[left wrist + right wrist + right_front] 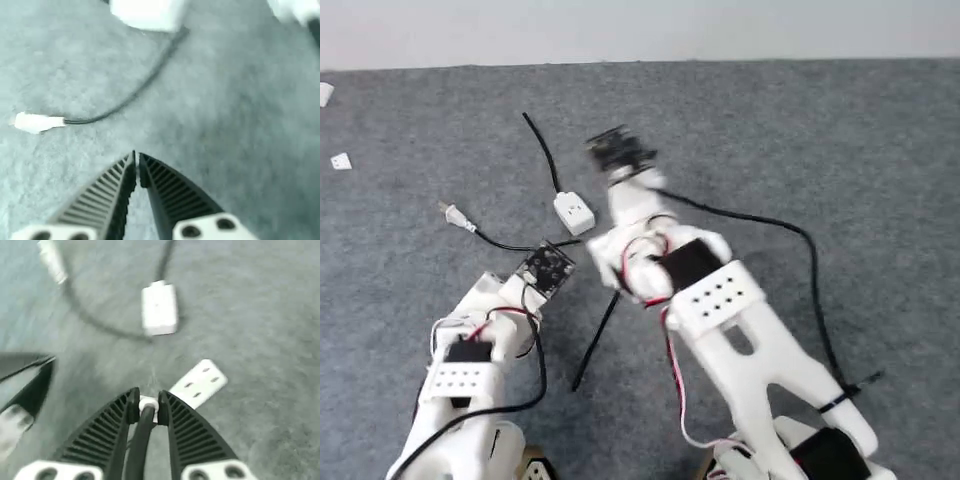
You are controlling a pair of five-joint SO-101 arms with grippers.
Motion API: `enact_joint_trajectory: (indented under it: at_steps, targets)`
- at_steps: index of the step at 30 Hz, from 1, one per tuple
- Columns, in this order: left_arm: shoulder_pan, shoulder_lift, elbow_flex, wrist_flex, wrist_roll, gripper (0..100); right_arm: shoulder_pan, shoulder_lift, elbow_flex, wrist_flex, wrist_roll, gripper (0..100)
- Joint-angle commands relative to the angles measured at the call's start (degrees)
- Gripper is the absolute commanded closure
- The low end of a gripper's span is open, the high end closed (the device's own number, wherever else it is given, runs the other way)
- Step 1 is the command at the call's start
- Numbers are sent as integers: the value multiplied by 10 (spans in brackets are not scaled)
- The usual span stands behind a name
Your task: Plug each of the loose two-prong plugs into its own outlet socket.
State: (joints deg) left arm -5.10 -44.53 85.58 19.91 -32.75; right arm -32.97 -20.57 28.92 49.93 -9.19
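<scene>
My right gripper (pixel 146 396) is shut on a white two-prong plug (pixel 147 405), whose black cord (pixel 775 225) trails back past the right arm. A white outlet strip (pixel 198 382) with several slots lies just beyond and beside the held plug. Farther ahead sits a small white outlet block (pixel 159 308) (pixel 574 212) on a black cord. A loose white plug (pixel 450 212) (pixel 34 122) lies on the carpet, and its cord runs toward that block. My left gripper (pixel 136 157) is shut on nothing, low over the carpet and short of the loose plug. The right arm's wrist end (pixel 620 155) is beside the block.
Grey carpet (pixel 820 130) covers the table. A straight black cord piece (pixel 595 340) lies between the arms. Two small white bits (pixel 340 160) sit at the far left edge. The left arm's jaw shows in the right wrist view (pixel 27 390).
</scene>
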Motion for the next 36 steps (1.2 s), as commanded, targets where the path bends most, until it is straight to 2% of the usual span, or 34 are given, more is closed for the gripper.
enact_joint_trajectory:
  at_steps: [1,11,22,36]
  targets:
    - [4,-19,24,-104,91,988,47,-15,20,-78,-63,991]
    - [4,-30,32,-112,104,988,67,50,36,-174,-99,991]
    - [3,-30,32,-111,104,988,99,181,-49,-171,-100,991]
    - [-11,-30,33,-111,104,988,99,190,-46,-158,-99,991]
